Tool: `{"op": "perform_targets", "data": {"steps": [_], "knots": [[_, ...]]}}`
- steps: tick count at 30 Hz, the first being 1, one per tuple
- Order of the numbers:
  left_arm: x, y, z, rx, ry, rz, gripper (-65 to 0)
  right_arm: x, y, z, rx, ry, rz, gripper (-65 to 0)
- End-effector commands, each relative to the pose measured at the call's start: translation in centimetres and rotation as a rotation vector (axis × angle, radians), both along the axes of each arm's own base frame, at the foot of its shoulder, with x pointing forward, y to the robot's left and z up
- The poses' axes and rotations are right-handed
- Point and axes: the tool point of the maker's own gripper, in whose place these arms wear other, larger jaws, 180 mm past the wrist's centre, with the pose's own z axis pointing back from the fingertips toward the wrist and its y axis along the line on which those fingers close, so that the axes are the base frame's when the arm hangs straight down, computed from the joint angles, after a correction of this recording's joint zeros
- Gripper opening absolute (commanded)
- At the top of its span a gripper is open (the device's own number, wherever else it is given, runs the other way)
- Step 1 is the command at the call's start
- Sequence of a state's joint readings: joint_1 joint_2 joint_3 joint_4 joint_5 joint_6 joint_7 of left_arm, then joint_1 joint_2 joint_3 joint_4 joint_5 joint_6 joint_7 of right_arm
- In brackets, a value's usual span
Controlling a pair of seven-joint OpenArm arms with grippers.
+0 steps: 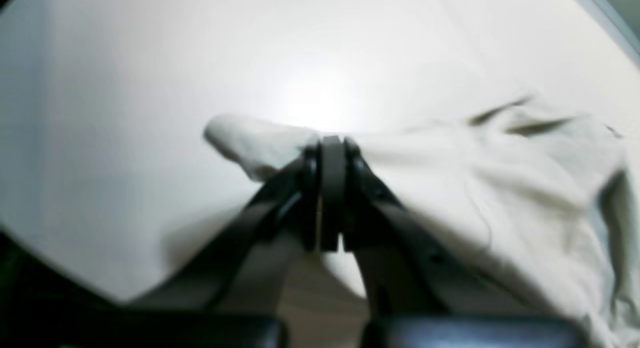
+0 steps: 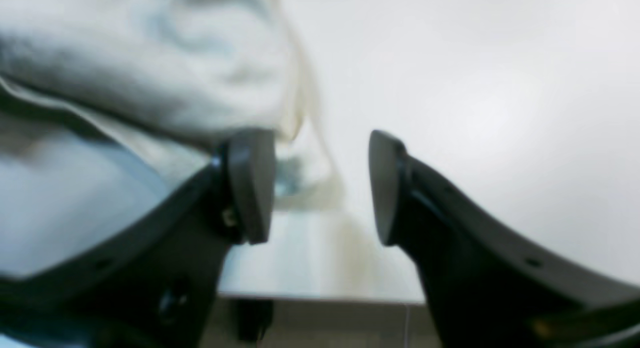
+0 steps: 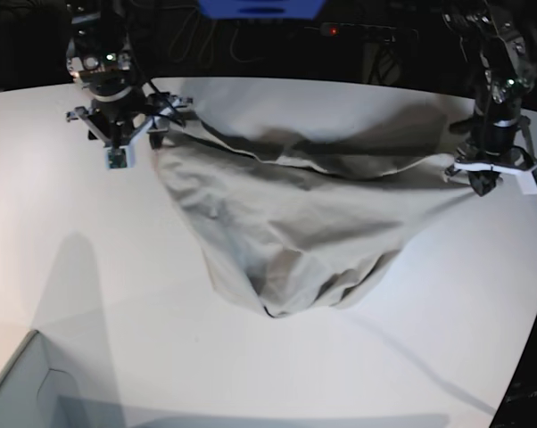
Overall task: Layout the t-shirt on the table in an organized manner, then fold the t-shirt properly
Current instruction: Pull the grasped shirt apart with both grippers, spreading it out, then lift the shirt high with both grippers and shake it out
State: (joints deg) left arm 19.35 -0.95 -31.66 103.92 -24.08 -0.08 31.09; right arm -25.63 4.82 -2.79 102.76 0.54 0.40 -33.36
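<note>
Right now my left gripper [image 1: 332, 188] is clenched on a pinch of the t-shirt [image 3: 291, 227], soft grey-beige cotton bunching out past both sides of its dark fingertips. My right gripper [image 2: 322, 185] stands released, its 2 flat black pads parted; blurred cloth hangs just beside the pad [image 2: 250, 183] on the view's left, and I cannot tell whether it touches. Between my 2 hands the shirt sags in a creased swag, its rounded lower fold resting on the smooth white table [image 3: 117, 312]. Beyond the hands, the tabletop's far edge curves.
</note>
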Motion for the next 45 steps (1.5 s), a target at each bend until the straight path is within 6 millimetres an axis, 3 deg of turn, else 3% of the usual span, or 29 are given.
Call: {"op": "perform_targets", "data": {"steps": [1,7,15,17,22,24,26,29,36,40,42,45], "knots": [[0.6,0.3,1.2,0.018,-0.044,0.000,-64.8,0.6,0.1,0.6,0.003,-0.031,0.003,-31.5],[0.0,0.9,1.1,0.030,-0.030,0.009,-64.8,0.2,0.7,-1.7,0.023,0.025,-0.013,-28.8],[0.1,0.9,1.1,0.030,-0.033,0.008,-64.8,0.9,4.2,-4.1,0.049,0.080,0.085,-30.6],[0.1,0.9,1.2,0.030,-0.035,0.008,-64.8,1.5,4.5,-4.3,0.049,0.079,0.096,-37.0],[0.3,0.6,1.3,0.018,-0.045,0.009,-64.8,3.9,4.0,-3.8,0.030,0.063,0.098,-65.0],[1.3,0.2,2.2,0.014,-0.077,0.001,-64.8,5.7,2.9,-2.9,-0.003,0.053,0.102,-65.0],[2.3,-0.7,2.8,0.009,-0.100,-0.022,-64.8,8.4,2.2,-0.9,-0.024,0.005,0.103,-65.0],[4.3,-2.4,6.4,0.025,-0.203,-0.072,-64.8,12.5,0.8,3.1,-0.070,-0.102,0.110,-65.0],[11.0,-5.7,16.9,0.041,-0.509,-0.160,-64.8,23.1,-0.8,16.4,-0.139,-0.435,0.103,-65.0],[12.9,-5.4,21.7,0.056,-0.636,-0.150,-64.8,26.9,0.3,23.4,-0.158,-0.560,0.157,-65.0],[13.3,-5.0,23.6,0.070,-0.685,-0.142,-64.8,28.1,2.0,26.8,-0.161,-0.627,0.218,-65.0],[12.7,-2.2,25.5,0.110,-0.728,-0.076,-64.8,29.3,4.1,31.4,-0.148,-0.725,0.261,-65.0]]}}
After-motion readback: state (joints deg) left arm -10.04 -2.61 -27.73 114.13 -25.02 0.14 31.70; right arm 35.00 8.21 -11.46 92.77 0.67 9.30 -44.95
